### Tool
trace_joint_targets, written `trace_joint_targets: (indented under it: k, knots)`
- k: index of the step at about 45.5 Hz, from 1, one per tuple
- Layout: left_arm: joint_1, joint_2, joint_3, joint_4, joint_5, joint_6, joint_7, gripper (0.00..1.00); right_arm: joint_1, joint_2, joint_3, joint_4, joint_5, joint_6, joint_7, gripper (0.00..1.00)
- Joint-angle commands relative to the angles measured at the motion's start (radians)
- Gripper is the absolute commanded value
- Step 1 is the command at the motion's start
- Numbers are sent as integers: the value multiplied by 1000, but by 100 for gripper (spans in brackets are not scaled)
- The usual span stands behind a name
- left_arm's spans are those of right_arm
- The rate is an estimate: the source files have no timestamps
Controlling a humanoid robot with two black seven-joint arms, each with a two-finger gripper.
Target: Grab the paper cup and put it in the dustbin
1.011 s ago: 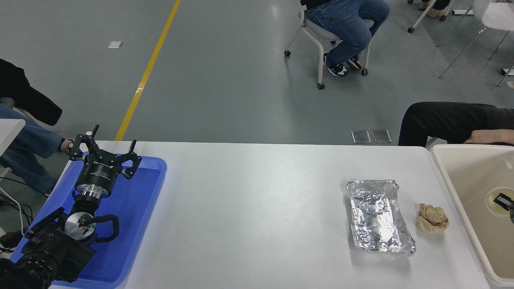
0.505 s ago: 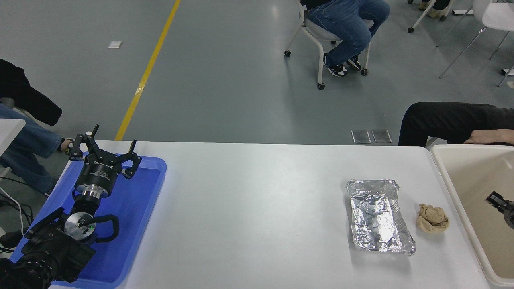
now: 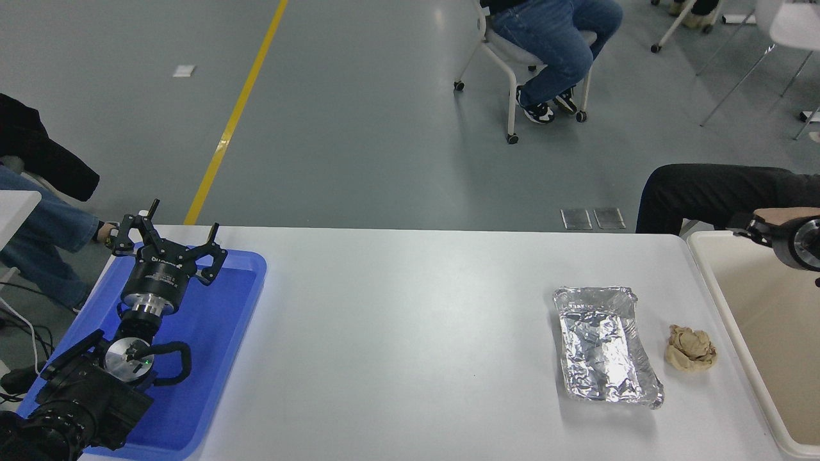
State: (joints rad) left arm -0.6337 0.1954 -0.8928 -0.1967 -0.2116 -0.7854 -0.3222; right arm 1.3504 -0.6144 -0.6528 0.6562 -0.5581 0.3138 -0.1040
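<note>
Dustbin (image 3: 717, 282) at worktop's (image 3: 410, 320) right end. Paper cup not visible. Right tool (image 3: 746, 227) above dustbin's far rim, mostly cut off; opening indeterminable. Left tool (image 3: 168, 238) left of dustbin, over blue tray (image 3: 218, 320), fingers spread, empty.

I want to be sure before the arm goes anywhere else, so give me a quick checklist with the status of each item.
1. Paper cup off the table: ok, none on the white table.
2. Cup inside dustbin: cannot tell, none visible in the part shown.
3. Right gripper empty: cannot tell, mostly cut off.
4. Left gripper parked over blue tray: ok, open.
5. Foil tray and paper ball on the table: ok.
</note>
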Motion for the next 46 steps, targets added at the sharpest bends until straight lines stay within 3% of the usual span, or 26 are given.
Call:
trace_joint_targets:
  k: [1,13,31,36,46]
  knots:
    - [-1,-1,0,-1,0,0,0,100,332,-30,-195,396,-155,53,-6,100]
    - [0,-1,0,-1,0,0,0,100,581,39,-341,631,-137,222,-5,100]
    - [0,1,0,-1,0,0,0,100,871,174,-415,836,297,421,-6,100]
    - [0,1,0,-1,0,0,0,100,903,223,-416,841,381,423,-6,100]
    - [2,1,0,2,0,0,-1,100,975,314,-415,849,428,456,-3,100]
